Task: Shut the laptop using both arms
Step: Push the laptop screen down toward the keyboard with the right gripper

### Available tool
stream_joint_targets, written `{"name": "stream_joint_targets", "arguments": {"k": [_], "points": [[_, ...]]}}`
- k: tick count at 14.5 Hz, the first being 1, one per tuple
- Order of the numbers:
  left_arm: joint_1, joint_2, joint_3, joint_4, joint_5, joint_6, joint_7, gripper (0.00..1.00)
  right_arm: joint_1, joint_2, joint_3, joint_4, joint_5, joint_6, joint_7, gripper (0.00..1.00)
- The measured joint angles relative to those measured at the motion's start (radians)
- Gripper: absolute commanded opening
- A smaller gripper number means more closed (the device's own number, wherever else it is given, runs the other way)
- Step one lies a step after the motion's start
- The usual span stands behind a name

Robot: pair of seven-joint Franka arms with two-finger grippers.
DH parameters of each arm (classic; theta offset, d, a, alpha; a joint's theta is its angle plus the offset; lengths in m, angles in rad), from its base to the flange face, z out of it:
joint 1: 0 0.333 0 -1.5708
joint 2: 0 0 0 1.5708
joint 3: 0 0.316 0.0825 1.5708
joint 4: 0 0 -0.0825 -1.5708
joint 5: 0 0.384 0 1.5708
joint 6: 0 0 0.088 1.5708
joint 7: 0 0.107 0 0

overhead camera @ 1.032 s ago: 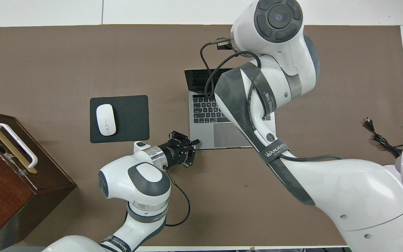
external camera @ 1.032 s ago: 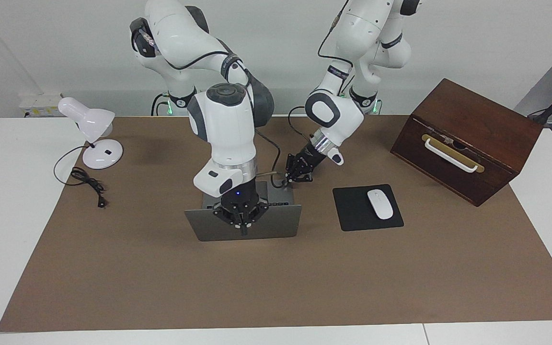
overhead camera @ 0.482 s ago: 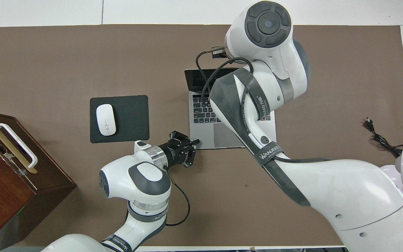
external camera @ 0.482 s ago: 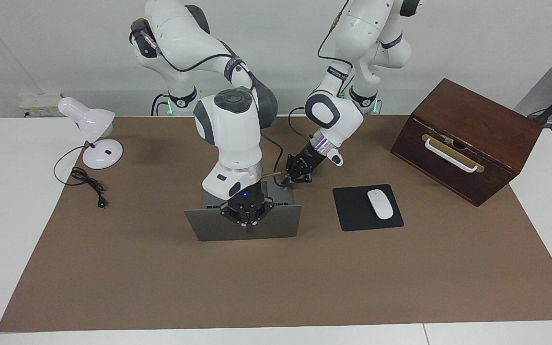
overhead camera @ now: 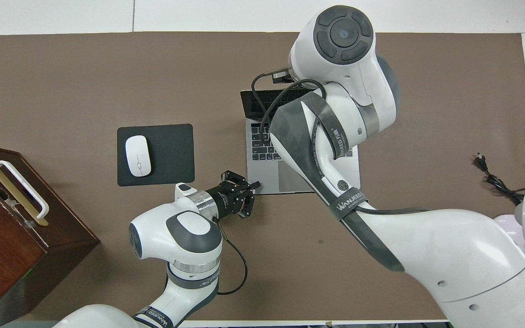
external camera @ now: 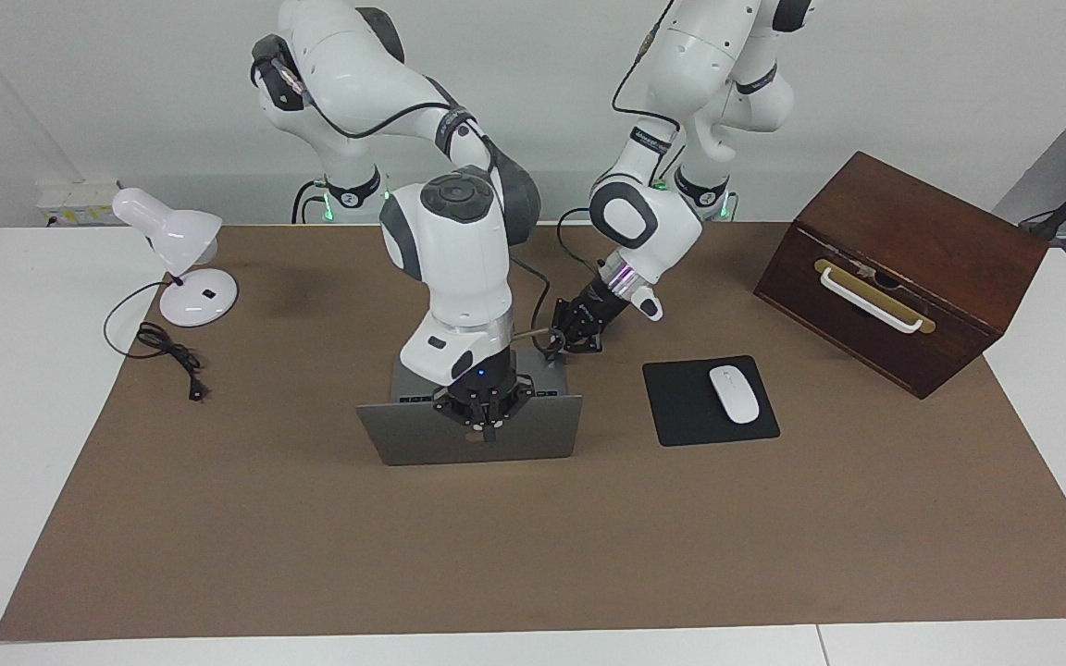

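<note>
The silver-grey laptop point(external camera: 403, 435) stands open in the middle of the brown mat, its lid's back turned away from the robots. The overhead view shows its keyboard deck point(overhead camera: 262, 150) and dark screen. My right gripper point(external camera: 487, 430) points down at the lid's top edge, over the dark logo, fingers together. In the overhead view it is hidden under its own wrist. My left gripper point(external camera: 575, 344) is low at the deck's corner nearest the robots, toward the left arm's end, and its tip point(overhead camera: 254, 186) rests at that corner, fingers together.
A black mouse pad point(external camera: 681, 407) with a white mouse point(external camera: 734, 394) lies beside the laptop toward the left arm's end. A brown wooden box point(external camera: 903, 240) stands past it. A white desk lamp point(external camera: 172, 231) and its cord point(external camera: 167, 351) sit at the right arm's end.
My right gripper has slid a little along the lid's top edge toward the left arm's end and dropped slightly. The lid's angle looks the same. The left arm has not moved.
</note>
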State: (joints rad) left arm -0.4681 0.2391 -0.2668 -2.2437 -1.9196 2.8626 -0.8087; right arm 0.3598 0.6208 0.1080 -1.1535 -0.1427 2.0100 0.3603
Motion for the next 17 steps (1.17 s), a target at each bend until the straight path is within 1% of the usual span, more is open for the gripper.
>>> {"name": "stream_joint_targets", "arguments": {"k": [6, 12, 17], "points": [[0.004, 0.0, 0.002, -0.002, -0.021, -0.013, 0.009, 0.0, -0.003, -0.012, 0.001, -0.011, 0.056, -0.047, -0.007, 0.0], [0.014, 0.001, 0.002, -0.003, -0.024, -0.031, 0.024, 0.0, -0.039, -0.026, 0.002, -0.044, 0.139, -0.09, -0.017, 0.0], [0.028, 0.005, 0.002, -0.003, -0.025, -0.055, 0.036, 0.0, -0.054, -0.055, 0.002, -0.105, 0.179, -0.101, -0.022, 0.0]]}}
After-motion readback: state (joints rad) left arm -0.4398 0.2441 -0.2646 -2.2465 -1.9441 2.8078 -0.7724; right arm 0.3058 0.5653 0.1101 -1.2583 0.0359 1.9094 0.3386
